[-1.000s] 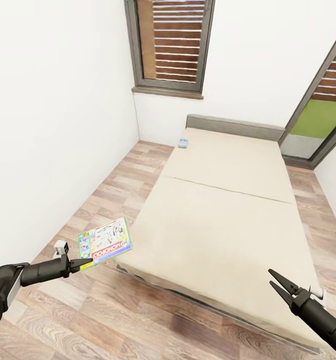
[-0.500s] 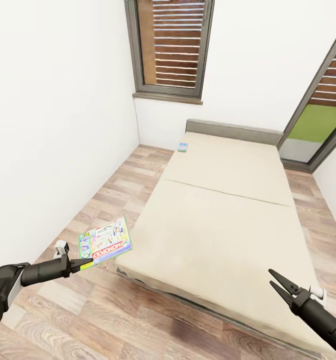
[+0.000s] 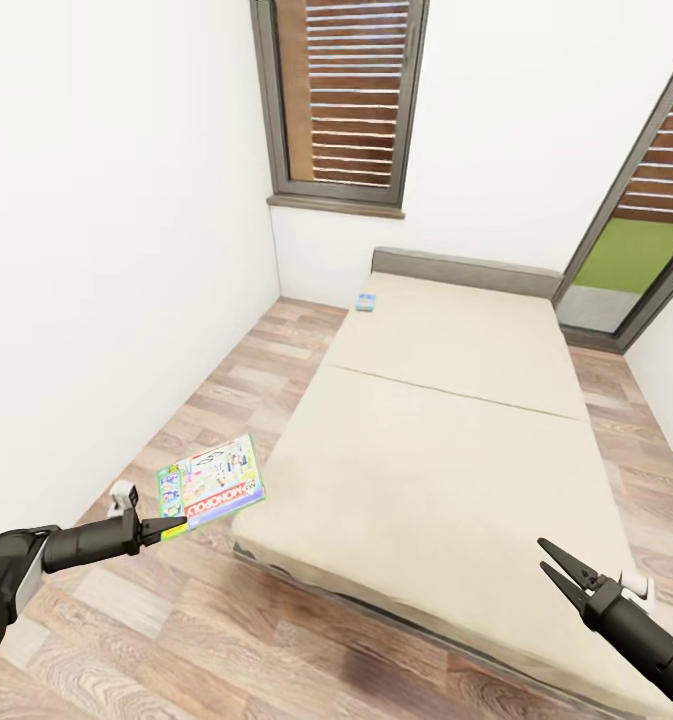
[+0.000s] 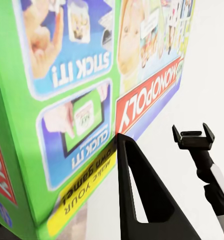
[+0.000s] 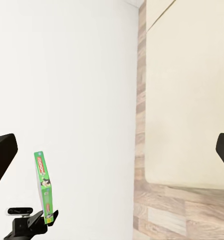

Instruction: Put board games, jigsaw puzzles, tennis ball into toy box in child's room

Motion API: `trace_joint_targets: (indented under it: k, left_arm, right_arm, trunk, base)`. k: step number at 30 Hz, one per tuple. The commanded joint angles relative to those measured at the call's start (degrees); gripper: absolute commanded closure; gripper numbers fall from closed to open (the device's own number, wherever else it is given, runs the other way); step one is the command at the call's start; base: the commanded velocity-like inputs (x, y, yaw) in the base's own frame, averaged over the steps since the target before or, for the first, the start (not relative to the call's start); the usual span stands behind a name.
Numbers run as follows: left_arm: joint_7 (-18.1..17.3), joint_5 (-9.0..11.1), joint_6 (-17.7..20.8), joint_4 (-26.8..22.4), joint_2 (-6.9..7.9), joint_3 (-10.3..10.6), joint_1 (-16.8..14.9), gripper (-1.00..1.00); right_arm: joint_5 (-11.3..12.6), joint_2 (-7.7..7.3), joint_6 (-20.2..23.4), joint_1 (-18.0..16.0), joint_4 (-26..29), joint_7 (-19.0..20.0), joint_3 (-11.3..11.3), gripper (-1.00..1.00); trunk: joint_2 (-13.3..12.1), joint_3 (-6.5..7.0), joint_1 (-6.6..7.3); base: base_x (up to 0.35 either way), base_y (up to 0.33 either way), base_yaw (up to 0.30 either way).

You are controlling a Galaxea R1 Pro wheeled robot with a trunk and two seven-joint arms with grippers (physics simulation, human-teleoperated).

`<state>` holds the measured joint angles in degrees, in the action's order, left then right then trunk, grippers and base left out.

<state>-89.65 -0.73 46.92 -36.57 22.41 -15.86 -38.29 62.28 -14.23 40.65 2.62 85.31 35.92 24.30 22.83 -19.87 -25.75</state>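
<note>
Head view has tilted up a little from the bed (image 3: 446,440): its grey frame and the window (image 3: 341,100) sit lower in frame than a second ago, so the robot seems to be straightening up. The Monopoly box (image 3: 210,482), lower left, stays pinched in the left gripper (image 3: 172,527) jaws, apparently bound for the toy box. The small blue game box (image 3: 366,301) remains at the bed's far corner, upper centre, and the right gripper (image 3: 552,566) jaws stay spread and empty at lower right.

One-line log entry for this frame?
left gripper: shut on Monopoly box | right gripper: open | small blue game: on bed
</note>
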Motion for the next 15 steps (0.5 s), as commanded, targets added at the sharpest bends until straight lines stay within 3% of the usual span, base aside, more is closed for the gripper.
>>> trace_joint_targets:
  k: [1,15]
  left_arm:
    - [-0.3,-0.1,0.5,0.0,0.00,0.0,0.0,1.00]
    - [-0.3,-0.1,0.4,0.0,0.00,0.0,0.0,1.00]
  right_arm:
    - [0.3,-0.01,0.4,0.0,0.0,-0.1,0.0,-1.00]
    - [0.3,-0.01,0.4,0.0,0.0,-0.1,0.0,-1.00]
  trunk:
    - [0.1,0.02,-0.04]
    - [0.1,1.35,-0.04]
  base:
    - [0.000,0.000,0.000]
    - [0.000,0.000,0.000]
